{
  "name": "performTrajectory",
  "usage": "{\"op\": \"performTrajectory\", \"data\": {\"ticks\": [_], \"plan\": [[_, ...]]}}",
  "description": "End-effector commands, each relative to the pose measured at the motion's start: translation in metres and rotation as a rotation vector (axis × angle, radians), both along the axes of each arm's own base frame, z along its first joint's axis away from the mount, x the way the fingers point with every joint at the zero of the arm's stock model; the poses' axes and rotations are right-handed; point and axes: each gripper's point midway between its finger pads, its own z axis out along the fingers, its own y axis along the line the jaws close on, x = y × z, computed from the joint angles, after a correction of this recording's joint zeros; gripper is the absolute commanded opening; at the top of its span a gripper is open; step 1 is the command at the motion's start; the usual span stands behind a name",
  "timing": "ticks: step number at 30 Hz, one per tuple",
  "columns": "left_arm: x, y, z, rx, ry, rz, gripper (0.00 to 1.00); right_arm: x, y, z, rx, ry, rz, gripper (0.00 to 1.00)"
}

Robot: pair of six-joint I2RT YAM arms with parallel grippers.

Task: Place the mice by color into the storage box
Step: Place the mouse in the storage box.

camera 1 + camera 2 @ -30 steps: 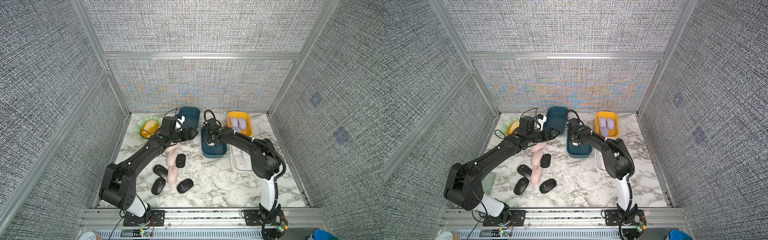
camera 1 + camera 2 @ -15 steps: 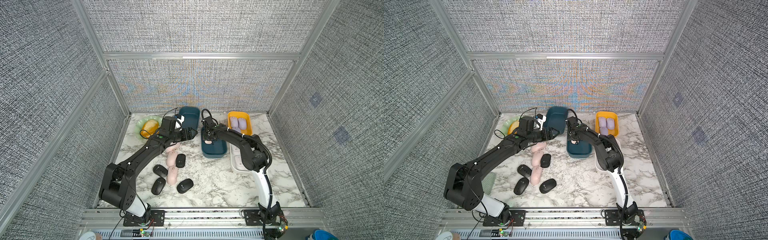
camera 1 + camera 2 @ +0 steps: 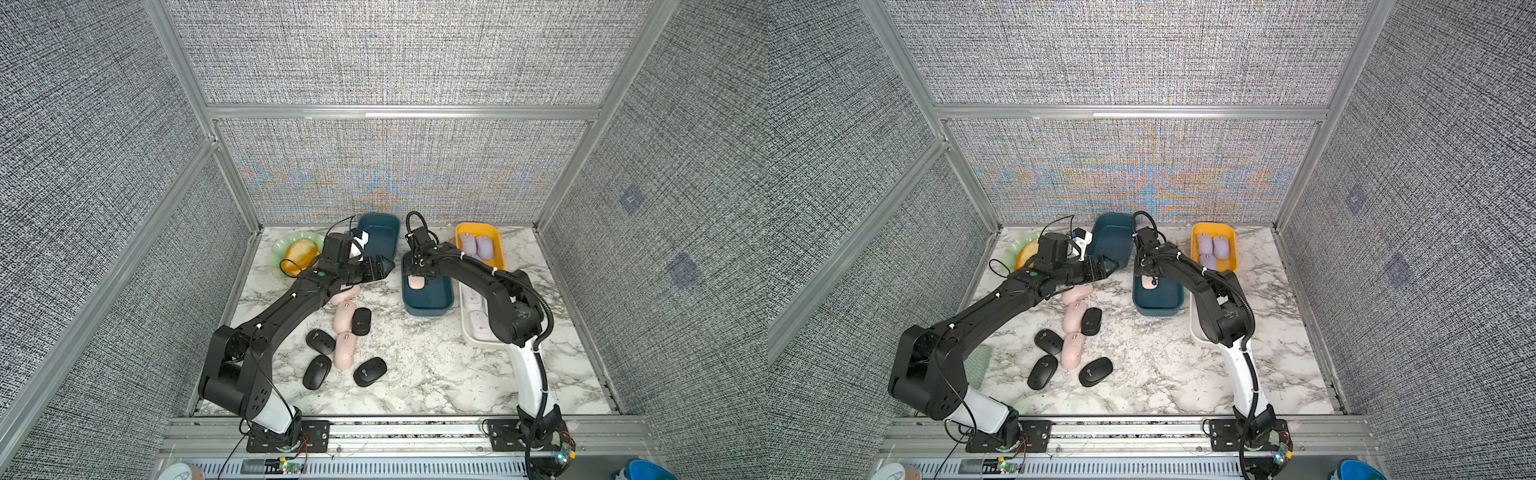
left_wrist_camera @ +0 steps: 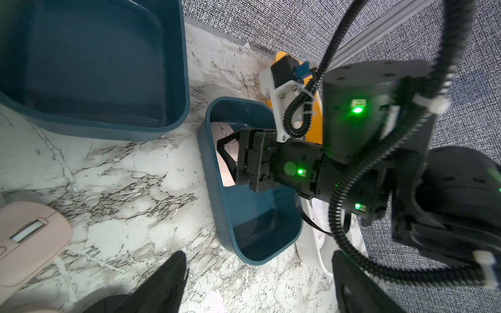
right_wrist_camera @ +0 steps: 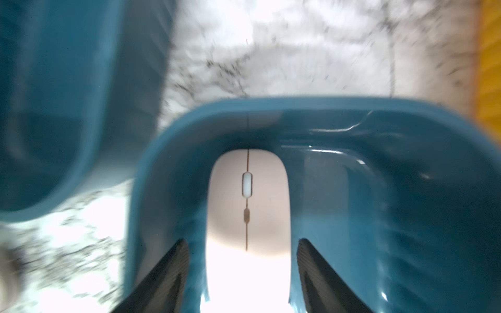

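Note:
A pale pink mouse (image 3: 416,282) (image 5: 248,203) lies inside the nearer blue box (image 3: 428,312). My right gripper (image 3: 417,272) (image 5: 241,244) hangs open over it, with a gap of blue box wall showing between each finger and the mouse. Three more pink mice (image 3: 346,313) and several black mice (image 3: 320,341) lie on the marble at left centre. Lilac mice (image 3: 478,245) fill the yellow box (image 3: 500,251). White mice (image 3: 478,320) sit in the white box (image 3: 466,332). My left gripper (image 3: 388,266) (image 4: 257,253) is open and empty above the marble, between the two blue boxes.
A second blue box (image 3: 392,237) stands empty at the back, by the left wrist. An orange-yellow bread loaf (image 3: 300,253) rests on a green plate (image 3: 284,245) at the back left. Grey mesh walls close in three sides.
My right gripper has opened and let go of the pink mouse in the blue box. Its elbow has shifted a little to the left. The left arm has not moved.

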Motion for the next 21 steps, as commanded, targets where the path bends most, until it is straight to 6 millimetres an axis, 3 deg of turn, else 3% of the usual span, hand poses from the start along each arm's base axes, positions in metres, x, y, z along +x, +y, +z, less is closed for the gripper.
{"op": "performTrajectory", "data": {"ticks": [1, 6, 11, 15, 21], "plan": [[0.004, 0.005, 0.010, 0.000, -0.035, 0.021, 0.85, -0.007, -0.005, 0.026, 0.006, -0.039, -0.024, 0.66], [0.017, 0.035, 0.013, 0.004, -0.045, 0.128, 0.85, -0.043, 0.002, 0.073, 0.028, -0.134, -0.021, 0.65], [0.042, 0.095, 0.004, 0.034, -0.005, 0.331, 0.85, -0.117, 0.024, 0.088, -0.003, -0.211, -0.005, 0.63], [0.055, 0.131, -0.008, 0.071, 0.029, 0.434, 0.85, -0.175, 0.064, 0.076, 0.018, -0.207, 0.086, 0.63], [0.062, 0.148, -0.012, 0.051, 0.061, 0.457, 0.85, -0.250, 0.136, 0.034, 0.014, -0.112, 0.256, 0.66]]}}
